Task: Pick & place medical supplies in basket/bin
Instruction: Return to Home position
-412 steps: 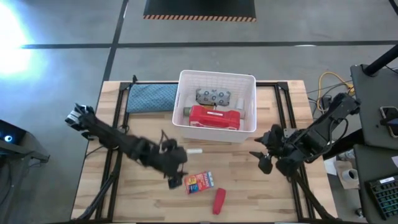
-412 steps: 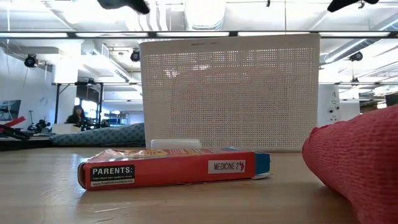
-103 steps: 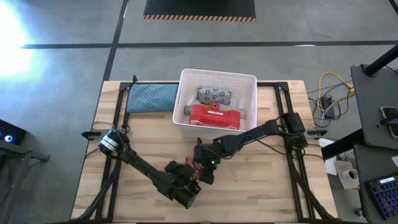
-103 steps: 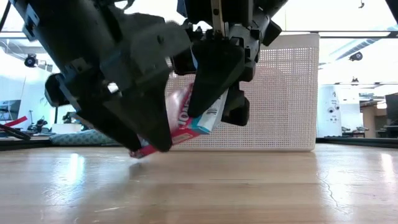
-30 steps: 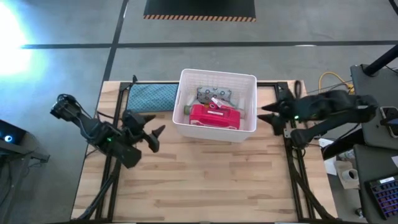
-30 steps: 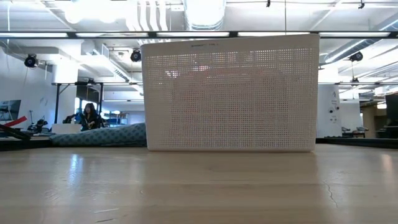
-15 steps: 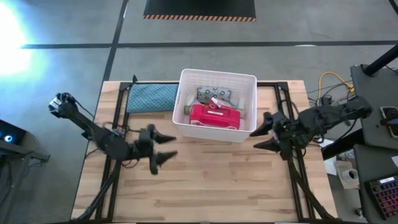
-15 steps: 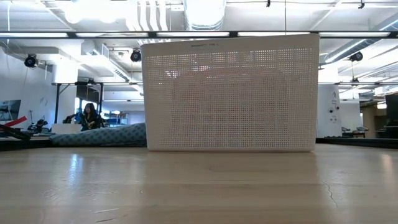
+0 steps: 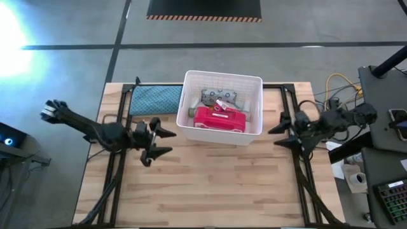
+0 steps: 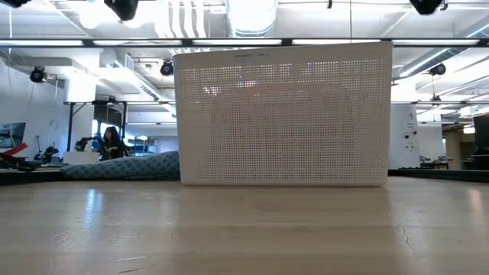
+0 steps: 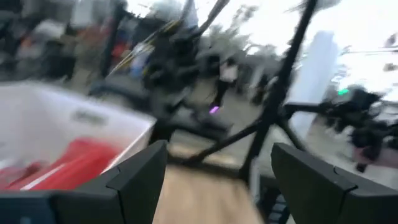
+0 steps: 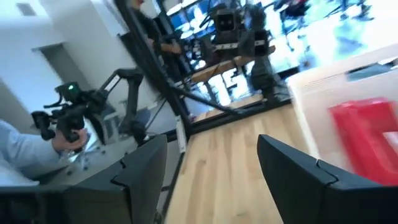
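Both arms have drawn back toward the worktop point(image 9: 222, 184) sides.
Left pincer point(image 9: 169, 142) and right pincer point(image 9: 273, 137) stand part open and empty, either side of the white bin point(image 9: 222, 77); the red case point(image 9: 219, 119) lies inside.

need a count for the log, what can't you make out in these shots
Low view: the white bin's slotted wall lets only faint shapes through.
High view: whatever lies under the red case and the grey-white pack is covered; the case's label is too small to read.
Wrist views: the red case shows only in part.
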